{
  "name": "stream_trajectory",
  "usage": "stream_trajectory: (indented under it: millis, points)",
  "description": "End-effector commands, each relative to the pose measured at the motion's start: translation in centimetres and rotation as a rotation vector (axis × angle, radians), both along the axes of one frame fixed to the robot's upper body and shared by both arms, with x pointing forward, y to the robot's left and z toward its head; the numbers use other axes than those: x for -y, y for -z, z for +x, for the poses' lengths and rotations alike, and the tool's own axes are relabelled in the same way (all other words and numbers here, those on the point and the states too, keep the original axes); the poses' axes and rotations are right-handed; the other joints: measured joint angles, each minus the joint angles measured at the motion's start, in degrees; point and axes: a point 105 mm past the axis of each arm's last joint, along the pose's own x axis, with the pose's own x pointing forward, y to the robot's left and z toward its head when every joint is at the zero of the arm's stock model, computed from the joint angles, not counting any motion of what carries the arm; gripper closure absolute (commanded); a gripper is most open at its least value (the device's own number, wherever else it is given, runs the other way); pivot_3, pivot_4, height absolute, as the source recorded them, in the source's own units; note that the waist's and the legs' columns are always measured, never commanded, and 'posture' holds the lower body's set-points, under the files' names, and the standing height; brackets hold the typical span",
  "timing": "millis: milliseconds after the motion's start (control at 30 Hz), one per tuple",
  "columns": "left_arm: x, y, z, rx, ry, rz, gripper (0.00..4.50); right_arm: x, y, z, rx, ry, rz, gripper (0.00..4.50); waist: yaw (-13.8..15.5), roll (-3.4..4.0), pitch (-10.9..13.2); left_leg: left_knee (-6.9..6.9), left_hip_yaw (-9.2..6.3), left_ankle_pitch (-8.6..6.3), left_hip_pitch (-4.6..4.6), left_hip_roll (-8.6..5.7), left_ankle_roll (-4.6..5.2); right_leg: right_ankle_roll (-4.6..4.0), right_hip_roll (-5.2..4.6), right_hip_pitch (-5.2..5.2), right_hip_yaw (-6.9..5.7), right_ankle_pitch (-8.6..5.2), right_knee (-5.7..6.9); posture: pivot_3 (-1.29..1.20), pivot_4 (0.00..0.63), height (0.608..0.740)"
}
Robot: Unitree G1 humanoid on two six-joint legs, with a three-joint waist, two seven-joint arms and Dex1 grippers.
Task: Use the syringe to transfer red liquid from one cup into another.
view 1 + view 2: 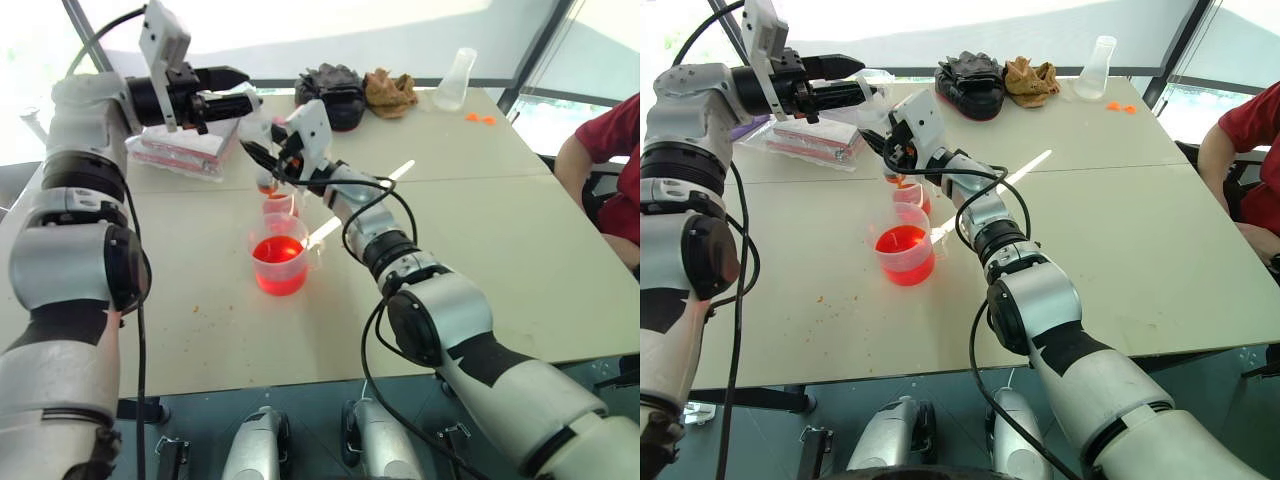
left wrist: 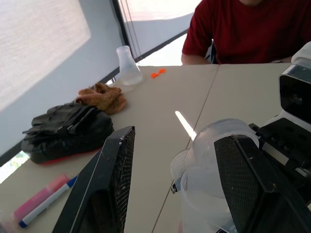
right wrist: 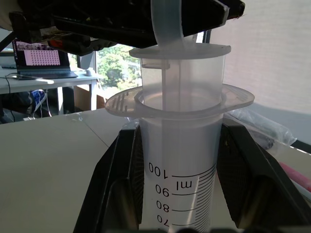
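Syringe (image 3: pixel 180 160) stands clamped upright in the right gripper (image 3: pixel 177 194), tip over the small cup (image 1: pixel 908 195). Left gripper (image 2: pixel 180 184) sits open beside the plunger top, not gripping. Most red liquid (image 1: pixel 278 250) remains in the beaker (image 1: pixel 280 262), so transfer looks unfinished.

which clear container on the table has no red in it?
The conical flask at the far edge, beside the brown cloth. The wide beaker and the narrow cup behind it both hold red liquid.
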Motion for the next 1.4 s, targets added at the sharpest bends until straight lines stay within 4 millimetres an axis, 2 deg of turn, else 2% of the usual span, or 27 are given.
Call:
stream_trajectory:
  millis: [33, 333, 800, 967, 1067, 1167, 1233, 1333, 1400]
  points:
    - [0.8, 1.0, 0.1, -0.019, 0.019, 0.037, 1.92, -0.6, -4.7, -0.8, 0.117, -0.027, 0.075, 2.99, 0.00, 0.00, 0.00, 0.00, 0.00, 0.00, 0.00, 0.00, 0.00, 0.00, 0.00, 0.00, 0.00, 0.00, 0.00, 0.00, 0.150, 0.740]
    - [1.3, 0.4, 0.4, 0.005, 0.011, 0.001, 1.92, 0.7, -4.8, -0.5, 0.122, -0.026, 0.077, 2.99, 0.00, 0.00, 0.00, 0.00, 0.00, 0.00, 0.00, 0.00, 0.00, 0.00, 0.00, 0.00, 0.00, 0.00, 0.00, 0.00, 0.150, 0.740]
    - [1.7, 2.4, 0.5, -0.042, 0.027, 0.024, 1.92, 1.4, -6.2, -0.9, 0.141, -0.053, 0.108, 2.99, 0.01, 0.00, 0.00, 0.00, 0.00, 0.00, 0.00, 0.00, 0.00, 0.00, 0.00, 0.00, 0.00, 0.00, 0.00, 0.00, 0.150, 0.740]
    - [1.6, -0.8, -0.1, -0.035, 0.071, -0.150, 1.92, 1.4, -5.8, -1.2, 0.138, -0.070, 0.090, 2.99, 0.01, 0.00, 0.00, 0.01, 0.00, 0.00, -0.01, 0.00, 0.00, 0.00, 0.00, 0.00, 0.00, 0.00, 0.00, 0.00, 0.150, 0.740]
    - [0.5, -4.2, -1.4, -0.008, 0.121, -0.280, 1.92, 1.8, -5.6, -1.3, 0.137, -0.068, 0.080, 2.99, 0.00, 0.00, 0.00, 0.01, -0.02, 0.00, -0.01, 0.00, 0.00, 0.01, 0.00, 0.00, 0.00, 0.00, 0.00, 0.00, 0.150, 0.740]
    - [-0.8, -6.0, -2.4, 0.009, 0.146, -0.332, 1.92, 2.1, -5.4, -1.2, 0.133, -0.060, 0.075, 2.99, -0.12, 0.00, 0.00, 0.00, -0.02, 0.00, 0.00, 0.00, 0.00, 0.01, 0.01, -0.01, 0.00, 0.00, 0.01, 0.00, 0.150, 0.740]
    - [-2.2, -6.5, -3.1, 0.018, 0.132, -0.331, 1.92, 2.4, -5.4, -1.1, 0.130, -0.052, 0.075, 2.99, -0.24, 0.00, 0.00, 0.00, -0.02, 0.00, 0.01, 0.00, 0.00, 0.01, 0.01, -0.01, 0.00, 0.00, 0.02, 0.00, 0.150, 0.740]
    - [-4.4, -5.8, -3.5, 0.013, 0.074, -0.298, 1.92, 2.8, -5.4, -1.0, 0.126, -0.043, 0.070, 2.99, -0.37, 0.00, 0.00, 0.00, -0.03, 0.00, 0.02, 0.02, 0.00, 0.01, 0.01, -0.01, 0.00, 0.00, 0.03, 0.00, 0.150, 0.740]
    - [-6.2, -5.7, -3.8, 0.013, 0.018, -0.334, 1.92, 3.0, -5.3, -0.9, 0.122, -0.037, 0.068, 2.99, -0.29, 0.00, 0.00, 0.00, -0.03, 0.00, 0.04, 0.01, 0.00, 0.01, 0.00, 0.00, 0.00, 0.00, 0.03, 0.00, 0.150, 0.740]
